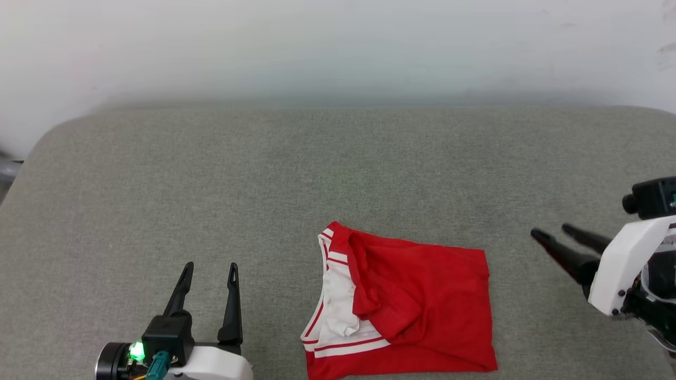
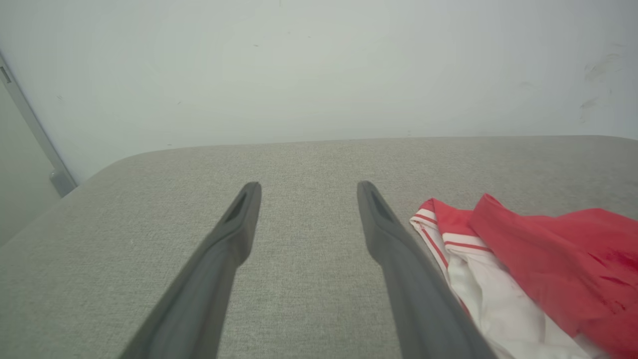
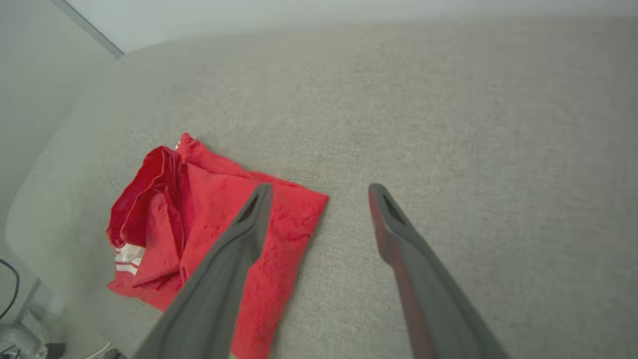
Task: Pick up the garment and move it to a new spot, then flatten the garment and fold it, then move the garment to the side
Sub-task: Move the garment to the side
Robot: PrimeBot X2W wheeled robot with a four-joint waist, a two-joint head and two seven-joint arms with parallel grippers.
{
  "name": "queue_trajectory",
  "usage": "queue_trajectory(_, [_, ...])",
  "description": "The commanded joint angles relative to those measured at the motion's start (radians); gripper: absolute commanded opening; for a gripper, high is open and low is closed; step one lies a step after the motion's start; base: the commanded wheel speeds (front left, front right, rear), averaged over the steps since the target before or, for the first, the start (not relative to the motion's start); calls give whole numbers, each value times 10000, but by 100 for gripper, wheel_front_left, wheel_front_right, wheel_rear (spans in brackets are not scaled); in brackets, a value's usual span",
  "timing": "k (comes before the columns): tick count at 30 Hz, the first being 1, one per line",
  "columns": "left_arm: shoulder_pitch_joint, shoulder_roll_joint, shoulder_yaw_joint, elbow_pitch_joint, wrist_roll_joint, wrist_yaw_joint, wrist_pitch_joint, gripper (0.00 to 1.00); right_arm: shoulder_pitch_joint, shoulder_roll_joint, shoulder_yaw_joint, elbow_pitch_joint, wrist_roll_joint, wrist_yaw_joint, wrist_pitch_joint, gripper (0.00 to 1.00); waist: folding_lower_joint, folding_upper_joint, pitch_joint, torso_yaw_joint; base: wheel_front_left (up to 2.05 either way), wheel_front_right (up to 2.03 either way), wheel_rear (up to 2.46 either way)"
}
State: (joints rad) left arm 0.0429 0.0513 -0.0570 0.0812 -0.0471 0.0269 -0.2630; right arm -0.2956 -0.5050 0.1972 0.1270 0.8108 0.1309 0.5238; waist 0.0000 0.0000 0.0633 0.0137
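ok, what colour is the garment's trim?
Red-and-white stripes edge the garment; head view shows it best.

The garment [image 1: 422,306], a red jersey with white sleeve cloth and red-white striped trim, is seen folded into a rough, slightly rumpled rectangle. It is laid on the grey surface [image 1: 264,174] at about 6 o'clock in the head view, with its white striped side turned towards 9 o'clock.

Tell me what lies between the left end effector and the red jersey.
Bare grey upholstery, as the head view shows; the left end effector and jersey are apart.
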Motion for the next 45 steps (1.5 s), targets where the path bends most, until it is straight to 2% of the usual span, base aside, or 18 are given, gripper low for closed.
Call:
queue_trajectory(1, [-157, -8, -37, -13, -19, 38, -20, 100, 136, -96, 22, 103, 544, -6, 576, 100, 0, 0, 145, 91, 0, 0, 0])
queue_trajectory(5, [-419, -12, -205, 1, -41, 25, -20, 100, 408, -197, 61, 334, 1582, -6, 1771, 100, 0, 0, 482, 313, 0, 0, 0])
queue_trajectory(11, [-842, -14, -444, 62, -161, 76, -20, 100, 670, -62, 213, 632, 2374, -6, 2494, 100, 0, 0, 1053, 722, 0, 0, 0])
queue_trajectory(19, [-1226, -14, -662, 162, -262, 136, -20, 100, 265, 347, 741, 1184, 2530, -6, 2372, 100, 0, 0, 1543, 1075, 0, 0, 0])
queue_trajectory(27, [-1450, -13, -858, 309, -337, 157, -20, 100, -7, 799, 1755, 2033, 2258, -12, 1776, 100, 0, 0, 1647, 1365, 0, 0, 0])
queue_trajectory(28, [-1455, -15, -871, 328, -350, 161, -20, 100, -4, 779, 1893, 2058, 2250, -12, 1699, 47, 0, 0, 1626, 1393, 0, 0, 0])
queue_trajectory(29, [-1445, -15, -878, 338, -353, 173, -20, 100, -23, 717, 2003, 2042, 2223, -10, 1572, 11, 0, 0, 1601, 1411, 0, 0, 0])
queue_trajectory(30, [-1427, -15, -876, 348, -345, 188, -20, 100, -47, 666, 2100, 2015, 2222, -10, 1445, 0, 0, 0, 1572, 1419, 0, 0, 0])
queue_trajectory(37, [-1018, -15, -703, 439, -369, 225, -20, 100, -642, 92, 2580, 1407, 2167, -7, 55, 0, 0, 0, 1122, 1136, 0, 0, 0])
queue_trajectory(45, [-639, -13, -297, 270, -253, 162, -20, 100, -1454, -1152, 3819, 54, 1620, -6, -669, 0, 0, 0, 686, -9, 0, 0, 0])
